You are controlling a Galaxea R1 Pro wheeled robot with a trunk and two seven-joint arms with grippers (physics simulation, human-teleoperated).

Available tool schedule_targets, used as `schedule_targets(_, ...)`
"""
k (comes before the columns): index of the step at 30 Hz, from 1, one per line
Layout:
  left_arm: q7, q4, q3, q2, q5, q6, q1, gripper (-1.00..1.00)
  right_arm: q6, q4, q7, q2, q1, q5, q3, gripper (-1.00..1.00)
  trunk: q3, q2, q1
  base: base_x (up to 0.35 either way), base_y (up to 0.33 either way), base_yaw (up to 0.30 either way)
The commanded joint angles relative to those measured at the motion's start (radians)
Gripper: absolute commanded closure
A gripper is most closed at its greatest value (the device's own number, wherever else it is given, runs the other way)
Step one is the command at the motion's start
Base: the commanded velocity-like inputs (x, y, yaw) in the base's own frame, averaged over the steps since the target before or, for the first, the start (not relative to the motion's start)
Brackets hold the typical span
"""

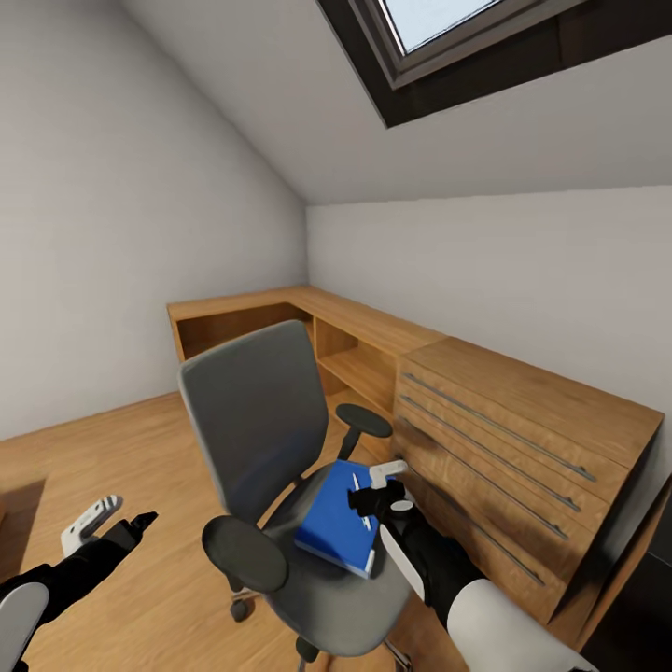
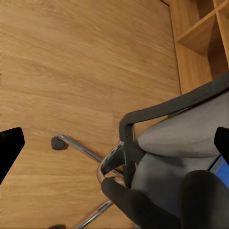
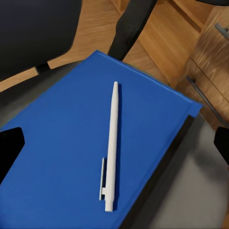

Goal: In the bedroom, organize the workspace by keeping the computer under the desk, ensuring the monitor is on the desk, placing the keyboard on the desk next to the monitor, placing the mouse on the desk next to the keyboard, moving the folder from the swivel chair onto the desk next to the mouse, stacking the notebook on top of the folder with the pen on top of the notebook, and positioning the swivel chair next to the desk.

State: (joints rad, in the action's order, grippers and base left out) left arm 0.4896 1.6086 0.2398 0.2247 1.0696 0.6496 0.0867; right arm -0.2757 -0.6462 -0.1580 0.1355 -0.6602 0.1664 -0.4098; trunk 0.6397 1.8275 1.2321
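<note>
Chair seat point(image 1: 345, 597) partly hidden under notebook point(image 3: 62, 157) w/ pen point(image 3: 112, 148); both claws open.

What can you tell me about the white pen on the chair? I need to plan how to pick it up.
The slim white pen looks like smooth plastic, with a pocket clip at one end and a tapered tip at the other. It lies flat, resting on the blue flat cover that sits on the grey swivel chair's seat. Nothing else touches it. The right gripper hovers just above it, jaws spread, and the pen lies between the fingertips as the right wrist view shows it.
</note>
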Motion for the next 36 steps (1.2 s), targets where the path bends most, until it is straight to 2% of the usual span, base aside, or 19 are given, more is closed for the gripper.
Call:
schedule_targets(1, 0.01, 0.001, 0.001, 0.0, 0.01, 0.002, 0.001, -1.0, -0.004, -0.003, -0.009, -0.001, -0.001, 0.011, -0.006, -1.0, 0.004, 0.008, 0.004, 0.0, 0.0, 0.0)
schedule_targets(2, 0.01, 0.0, 0.001, 0.0, 0.009, 0.002, 0.001, -1.0, -0.005, -0.006, -0.009, -0.001, -0.001, 0.011, -0.007, -1.0, 0.007, 0.015, 0.008, 0.0, 0.0, 0.017)
schedule_targets(3, 0.041, -0.004, 0.0, 0.0, -0.022, 0.001, 0.001, -1.0, -0.005, -0.011, -0.009, 0.0, -0.001, 0.011, -0.007, -1.0, 0.011, 0.022, 0.012, 0.0, 0.0, 0.189)
schedule_targets(6, 0.088, -0.006, -0.006, -0.002, -0.058, 0.0, 0.001, -1.0, 0.0, -0.011, -0.009, 0.0, -0.001, 0.011, -0.006, -1.0, 0.02, 0.043, 0.023, 0.0, 0.0, 0.219)
schedule_targets(8, 0.097, -0.008, -0.017, -0.002, -0.061, 0.0, 0.001, -1.0, 0.002, -0.011, -0.008, 0.0, -0.001, 0.011, -0.005, -1.0, 0.027, 0.057, 0.031, 0.0, 0.0, 0.155)
schedule_targets(10, 0.124, -0.013, -0.077, -0.002, -0.067, -0.002, 0.001, -1.0, 0.004, -0.01, -0.008, -0.002, -0.001, 0.01, -0.003, -1.0, 0.033, 0.071, 0.038, 0.0, 0.0, 0.047)
schedule_targets(12, 0.157, -0.014, -0.111, -0.002, -0.068, -0.004, 0.001, -1.0, 0.005, -0.01, -0.008, -0.002, -0.001, 0.01, -0.003, -1.0, 0.039, 0.085, 0.046, 0.0, 0.0, 0.015)
schedule_targets(15, 0.177, -0.015, -0.128, -0.002, -0.068, -0.006, 0.001, -1.0, 0.006, -0.01, -0.008, -0.002, -0.001, 0.01, -0.003, -1.0, 0.049, 0.106, 0.058, 0.0, 0.0, 0.006)
schedule_targets(27, 0.187, -0.015, -0.155, -0.002, -0.069, -0.008, 0.001, -1.0, 0.012, -0.012, -0.008, -0.001, 0.001, 0.008, -0.006, -1.0, 0.086, 0.19, 0.104, 0.0, 0.0, 0.0)
schedule_targets(36, 0.179, -0.016, -0.152, -0.001, -0.069, -0.01, 0.001, -1.0, 0.011, -0.012, -0.007, -0.002, 0.0, 0.008, -0.006, -1.0, 0.086, 0.19, 0.104, 0.014, 0.0, 0.0)
